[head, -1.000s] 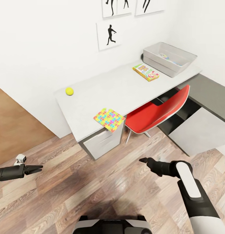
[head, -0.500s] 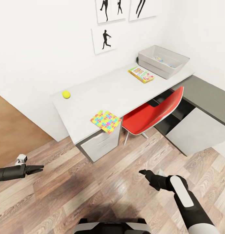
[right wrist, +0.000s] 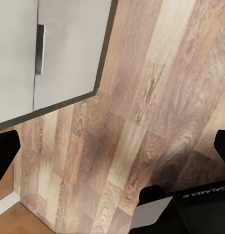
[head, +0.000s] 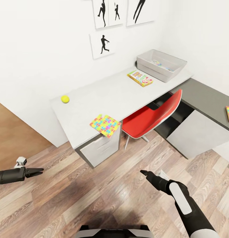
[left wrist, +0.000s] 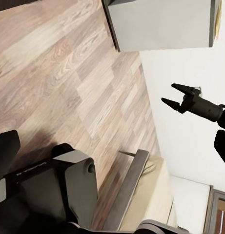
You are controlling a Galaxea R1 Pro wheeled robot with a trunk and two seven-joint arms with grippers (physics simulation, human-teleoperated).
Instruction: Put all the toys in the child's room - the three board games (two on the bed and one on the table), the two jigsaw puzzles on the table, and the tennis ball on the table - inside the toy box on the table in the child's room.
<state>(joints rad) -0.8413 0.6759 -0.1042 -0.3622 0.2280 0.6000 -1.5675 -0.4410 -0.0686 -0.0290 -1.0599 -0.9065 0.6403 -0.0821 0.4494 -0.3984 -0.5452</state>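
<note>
**Q:** What is on your table (head: pixel 127 92)?

**A:** Ball (head: pixel 65 99) far left; puzzle (head: pixel 105 125) overhanging the near edge; game (head: pixel 140 78) just beside the toy box (head: pixel 161 65) at the far right end.

**Q:** Your grippers?

**A:** Left gripper (head: pixel 39 171) and right gripper (head: pixel 143 173) both hang empty over plank floor (head: pixel 104 191), jaws apart. A red chair (head: pixel 151 115) is tucked under the table.

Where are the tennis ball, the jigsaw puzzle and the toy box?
tennis ball (head: pixel 65 99), head view, middle of the ball.
jigsaw puzzle (head: pixel 105 125), head view, middle of the board.
toy box (head: pixel 151 70), head view, near side wall.
</note>
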